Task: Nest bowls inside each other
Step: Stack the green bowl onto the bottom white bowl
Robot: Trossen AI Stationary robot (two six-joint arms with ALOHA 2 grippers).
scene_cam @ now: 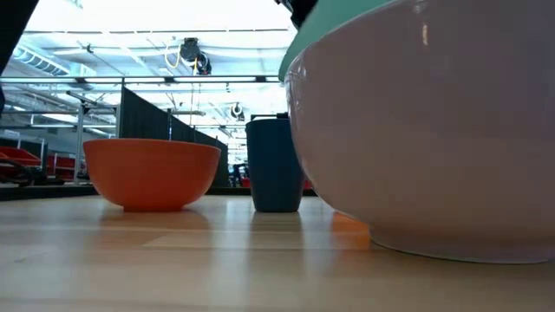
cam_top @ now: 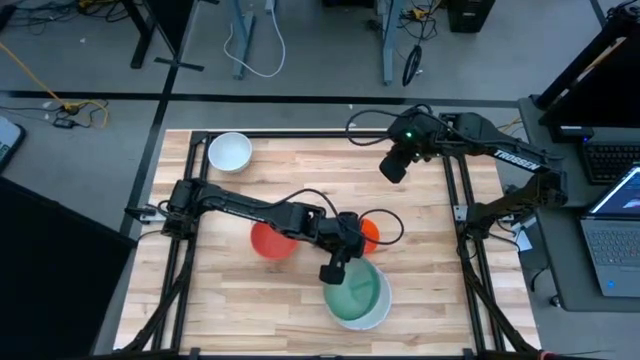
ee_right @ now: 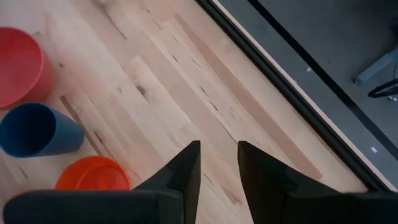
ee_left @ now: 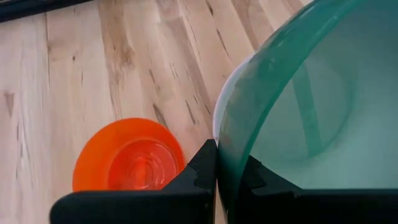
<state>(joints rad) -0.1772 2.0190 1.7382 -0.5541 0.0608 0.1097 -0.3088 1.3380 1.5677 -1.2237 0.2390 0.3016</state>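
A large green bowl [cam_top: 362, 290] is held tilted over a large white bowl [cam_top: 372, 318] near the table's front edge. My left gripper [cam_top: 333, 272] is shut on the green bowl's left rim. Farther back stand a red bowl [cam_top: 268, 241], a dark blue cup-like bowl [ee_right: 34, 130] upright, and a small orange bowl [cam_top: 370, 232]. Each of these rests on its base on the wood. A small white bowl [cam_top: 230, 152] stands at the far left. My right gripper [ee_right: 219, 149] hangs open above the table's far right part, holding nothing. My left gripper pinches the green bowl's rim [ee_left: 227, 134] on the side toward the table's left. One finger [ee_left: 252, 174] is inside the bowl and one finger [ee_left: 200, 167] outside. The fingers slant down from the left. The bowl is not yet seated in the white bowl; its back-left side sticks out above the white rim.
The table's black frame [cam_top: 455, 190] runs along its edges. Bare wood lies between the small white bowl and the red bowl, and along the table's right side [ee_right: 205, 81]. A laptop [cam_top: 615, 230] sits off the table to the right.
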